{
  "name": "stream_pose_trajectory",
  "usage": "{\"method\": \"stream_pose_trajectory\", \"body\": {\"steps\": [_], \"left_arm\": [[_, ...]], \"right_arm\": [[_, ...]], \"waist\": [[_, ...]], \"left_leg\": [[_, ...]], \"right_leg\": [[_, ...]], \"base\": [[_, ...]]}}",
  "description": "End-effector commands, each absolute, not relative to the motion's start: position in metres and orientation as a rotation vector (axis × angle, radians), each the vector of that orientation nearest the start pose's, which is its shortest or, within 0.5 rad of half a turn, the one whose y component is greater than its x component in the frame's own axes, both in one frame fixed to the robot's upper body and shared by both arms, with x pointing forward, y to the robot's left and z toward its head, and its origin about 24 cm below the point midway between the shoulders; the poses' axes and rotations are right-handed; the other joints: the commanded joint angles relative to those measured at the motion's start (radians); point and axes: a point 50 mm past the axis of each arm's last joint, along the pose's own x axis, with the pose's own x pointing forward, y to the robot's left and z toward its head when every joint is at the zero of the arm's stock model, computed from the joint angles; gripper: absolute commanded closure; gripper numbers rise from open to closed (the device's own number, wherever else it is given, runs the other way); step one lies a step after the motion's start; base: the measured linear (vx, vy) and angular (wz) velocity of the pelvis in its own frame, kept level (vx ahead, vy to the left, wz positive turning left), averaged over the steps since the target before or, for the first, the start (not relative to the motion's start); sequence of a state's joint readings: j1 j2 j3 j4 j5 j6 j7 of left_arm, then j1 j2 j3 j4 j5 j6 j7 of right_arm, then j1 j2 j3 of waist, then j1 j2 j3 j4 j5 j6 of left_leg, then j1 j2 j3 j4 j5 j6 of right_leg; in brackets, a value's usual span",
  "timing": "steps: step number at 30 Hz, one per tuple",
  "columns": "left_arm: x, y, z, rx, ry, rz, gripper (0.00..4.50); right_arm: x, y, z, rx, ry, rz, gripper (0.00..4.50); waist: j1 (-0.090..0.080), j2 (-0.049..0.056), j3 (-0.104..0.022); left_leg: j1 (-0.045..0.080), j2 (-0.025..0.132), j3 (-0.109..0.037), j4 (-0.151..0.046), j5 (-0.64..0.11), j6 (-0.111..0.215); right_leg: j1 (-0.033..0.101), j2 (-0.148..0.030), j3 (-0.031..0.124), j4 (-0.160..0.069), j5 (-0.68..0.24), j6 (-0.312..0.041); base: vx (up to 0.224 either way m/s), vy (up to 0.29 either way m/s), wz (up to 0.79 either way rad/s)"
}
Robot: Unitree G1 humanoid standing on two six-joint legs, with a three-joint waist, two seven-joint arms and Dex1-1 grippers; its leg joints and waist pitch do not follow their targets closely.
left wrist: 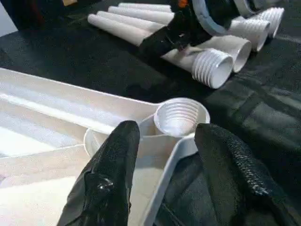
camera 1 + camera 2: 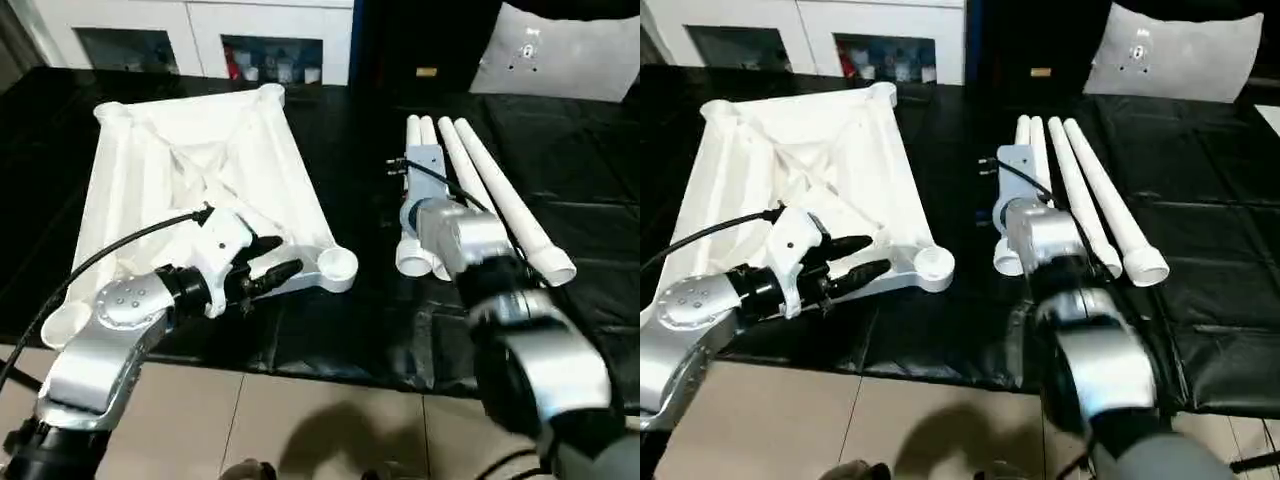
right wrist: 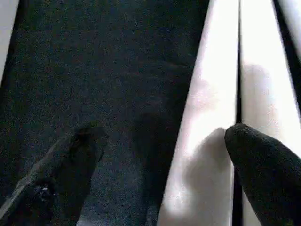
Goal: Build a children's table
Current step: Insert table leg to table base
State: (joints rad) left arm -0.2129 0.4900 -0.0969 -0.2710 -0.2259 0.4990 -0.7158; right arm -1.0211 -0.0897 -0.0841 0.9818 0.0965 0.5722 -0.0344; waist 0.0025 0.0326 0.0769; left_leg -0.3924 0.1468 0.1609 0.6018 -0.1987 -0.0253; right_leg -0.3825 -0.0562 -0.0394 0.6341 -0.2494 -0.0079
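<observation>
A black padded surface [image 2: 330, 330] fills the middle of the room, creased and glossy under the overhead light. Behind it runs a white cabinet [image 2: 200, 30] with open niches holding small bottles [image 2: 270, 68]. A grey cushion [image 2: 560, 55] leans at the far right. In front, the floor [image 2: 300, 420] is beige tile.

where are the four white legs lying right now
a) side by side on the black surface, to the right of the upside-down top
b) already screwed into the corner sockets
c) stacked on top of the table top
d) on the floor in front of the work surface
a: the four legs lie next to one another on the black surface, right of the upturned table top, whose near corner socket is empty.
</observation>
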Motion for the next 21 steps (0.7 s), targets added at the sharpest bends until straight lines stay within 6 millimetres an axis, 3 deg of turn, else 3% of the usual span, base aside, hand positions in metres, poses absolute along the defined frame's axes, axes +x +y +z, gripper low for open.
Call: {"method": "stream_pose_trajectory", "body": {"steps": [1,11,12,14,15,21], "left_arm": [[0.2624,0.1545,0.1122,0.276,0.178,-0.871,2.26],[0.2625,0.1531,0.1134,0.269,0.19,-0.884,2.26],[0.2625,0.1529,0.1134,0.268,0.191,-0.886,2.26],[0.2625,0.1529,0.1132,0.267,0.195,-0.888,2.26],[0.2621,0.1531,0.1125,0.264,0.203,-0.891,2.26],[0.2605,0.1507,0.1114,0.234,0.22,-0.908,2.26]], "right_arm": [[0.3984,-0.1119,0.0955,-0.018,0.573,0.086,0.0],[0.4025,-0.1151,0.0986,-0.02,0.567,0.049,0.0],[0.4028,-0.1158,0.0994,-0.018,0.565,0.043,0.0],[0.4041,-0.117,0.1019,-0.005,0.558,0.034,0.0],[0.4047,-0.1174,0.1034,-0.001,0.556,0.032,0.0],[0.4036,-0.1183,0.0994,-0.002,0.58,0.025,0.0]], "waist": [[-0.001,0.005,-0.061],[0.0,0.007,-0.063],[0.001,0.012,-0.063],[0.001,0.008,-0.063],[0.001,0.013,-0.064],[0.0,0.012,-0.065]], "left_leg": [[0.021,0.072,-0.015,-0.056,0.035,0.072],[0.023,0.073,-0.012,-0.055,0.01,0.07],[0.024,0.073,-0.013,-0.055,0.008,0.067],[0.022,0.073,-0.012,-0.054,0.013,0.068],[0.022,0.072,-0.012,-0.054,0.014,0.068],[0.023,0.072,-0.01,-0.053,0.013,0.067]], "right_leg": [[0.051,-0.08,0.047,-0.043,0.243,-0.323],[0.048,-0.08,0.046,-0.044,0.208,-0.329],[0.047,-0.08,0.046,-0.044,0.204,-0.328],[0.049,-0.079,0.046,-0.043,0.218,-0.325],[0.049,-0.08,0.046,-0.043,0.22,-0.325],[0.048,-0.078,0.045,-0.042,0.22,-0.329]], "base": [[0.0,0.0,0.0],[0.0,0.0,0.0],[0.0,0.0,0.0],[0.0,0.0,0.0],[0.0,0.0,0.0],[0.0,0.0,0.0]]}}
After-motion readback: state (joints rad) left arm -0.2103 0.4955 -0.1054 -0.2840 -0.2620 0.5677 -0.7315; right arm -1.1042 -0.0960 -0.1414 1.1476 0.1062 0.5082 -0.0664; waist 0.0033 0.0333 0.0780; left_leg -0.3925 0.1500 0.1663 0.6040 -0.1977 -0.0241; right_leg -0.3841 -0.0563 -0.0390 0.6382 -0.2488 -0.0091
